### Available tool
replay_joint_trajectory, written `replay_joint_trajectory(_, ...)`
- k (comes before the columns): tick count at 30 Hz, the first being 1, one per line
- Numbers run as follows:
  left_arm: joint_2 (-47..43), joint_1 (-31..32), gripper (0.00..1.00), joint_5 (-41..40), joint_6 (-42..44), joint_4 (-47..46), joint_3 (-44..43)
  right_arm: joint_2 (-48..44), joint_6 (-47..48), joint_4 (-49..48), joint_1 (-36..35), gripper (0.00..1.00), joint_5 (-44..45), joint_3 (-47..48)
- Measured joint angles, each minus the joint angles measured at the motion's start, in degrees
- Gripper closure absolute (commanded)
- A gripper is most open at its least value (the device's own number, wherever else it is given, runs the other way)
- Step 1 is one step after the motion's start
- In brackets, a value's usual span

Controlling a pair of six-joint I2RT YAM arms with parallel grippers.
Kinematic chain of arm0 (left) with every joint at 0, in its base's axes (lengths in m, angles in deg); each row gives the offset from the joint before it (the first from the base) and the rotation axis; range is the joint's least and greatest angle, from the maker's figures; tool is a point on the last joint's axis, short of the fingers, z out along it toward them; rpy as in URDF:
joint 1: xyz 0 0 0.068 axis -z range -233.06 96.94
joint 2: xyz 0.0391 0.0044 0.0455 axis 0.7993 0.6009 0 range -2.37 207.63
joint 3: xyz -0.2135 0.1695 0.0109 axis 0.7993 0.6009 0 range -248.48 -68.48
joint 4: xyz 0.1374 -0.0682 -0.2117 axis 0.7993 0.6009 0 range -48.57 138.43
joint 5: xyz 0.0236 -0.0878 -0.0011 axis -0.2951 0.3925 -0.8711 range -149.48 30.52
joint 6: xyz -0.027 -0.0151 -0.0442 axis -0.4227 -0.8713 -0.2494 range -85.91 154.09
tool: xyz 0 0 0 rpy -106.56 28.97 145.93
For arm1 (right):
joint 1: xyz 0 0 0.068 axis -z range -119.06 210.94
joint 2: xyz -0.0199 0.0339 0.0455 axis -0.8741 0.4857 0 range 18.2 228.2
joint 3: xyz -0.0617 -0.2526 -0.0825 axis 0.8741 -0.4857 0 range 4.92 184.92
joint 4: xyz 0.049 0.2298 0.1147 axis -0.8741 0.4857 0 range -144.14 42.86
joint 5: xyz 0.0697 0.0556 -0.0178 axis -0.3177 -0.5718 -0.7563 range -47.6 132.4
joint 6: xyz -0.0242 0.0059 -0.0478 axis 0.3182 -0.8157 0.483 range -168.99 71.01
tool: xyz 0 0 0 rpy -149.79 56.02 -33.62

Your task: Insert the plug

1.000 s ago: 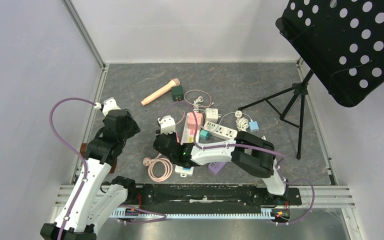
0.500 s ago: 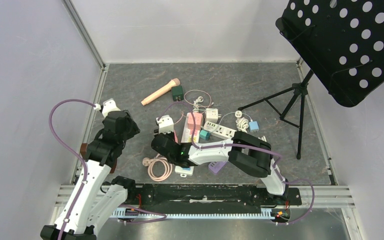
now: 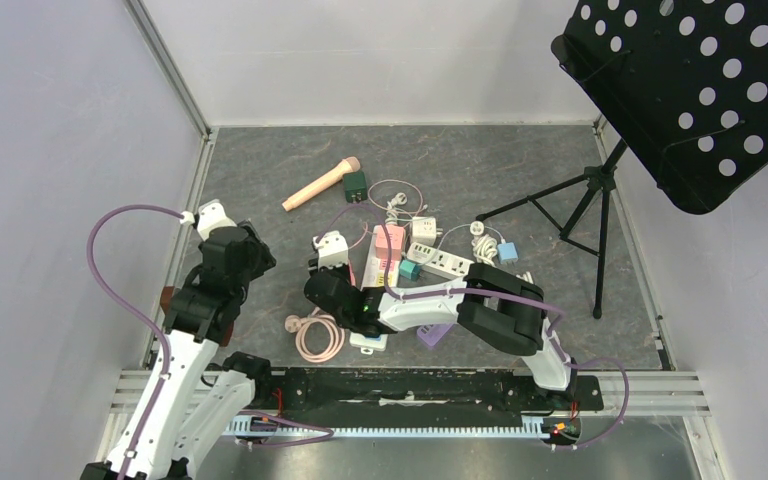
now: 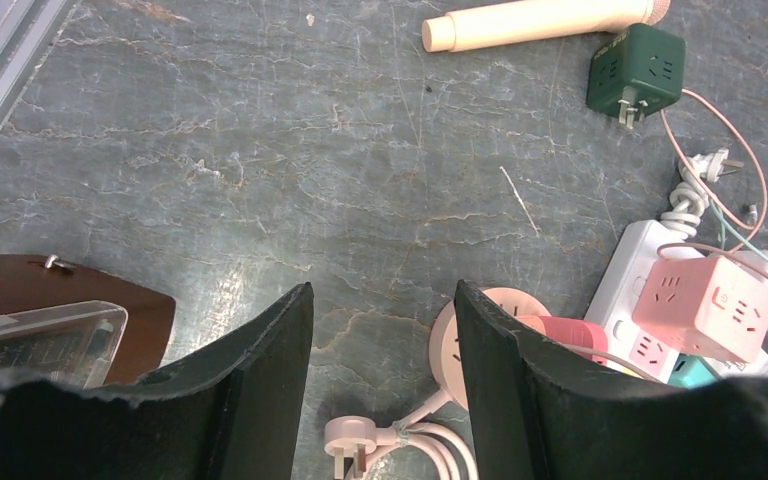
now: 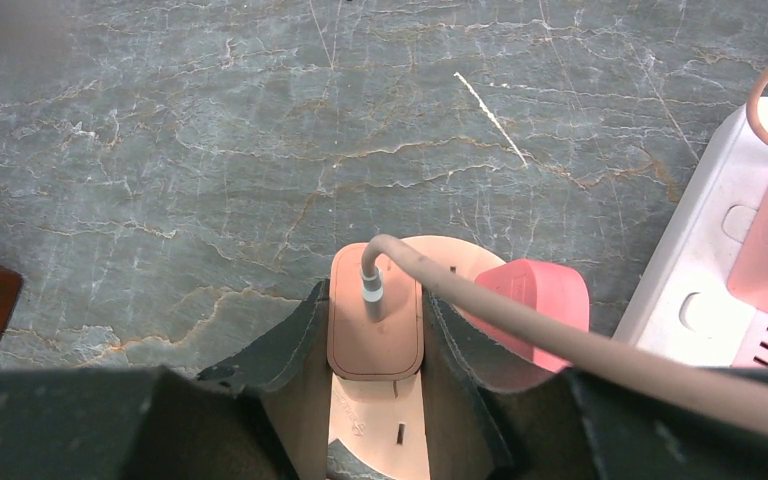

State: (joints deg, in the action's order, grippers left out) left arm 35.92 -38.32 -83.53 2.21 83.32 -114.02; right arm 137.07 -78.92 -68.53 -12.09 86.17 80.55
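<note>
Right gripper [image 5: 375, 300] clamped on the plug [image 5: 375, 338] over the round socket [image 5: 378, 425].
Detail: in the right wrist view the two dark fingers [image 5: 295, 345] press the peach plug from left and right, so it sits squarely between them, its cable [image 5: 520, 320] leaving from the top and running off to the right. The plug stands on the face of the pink socket, which lies on the grey surface [image 5: 210, 150] just beside a white strip [image 5: 695, 270]; whether its pins are seated cannot be told. The left gripper [image 4: 382, 300] hangs over bare surface with its jaws apart and nothing between them, well left of the socket, with a green adapter [image 4: 636, 72] beyond.
</note>
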Motion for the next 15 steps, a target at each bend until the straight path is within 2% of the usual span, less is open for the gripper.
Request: replay_joint_trajectory(15,0.6,0.0,0.40,0.0,0.0,0.0,0.0,3.1,-0.1,0.0,0.0,1.00,0.6,3.8)
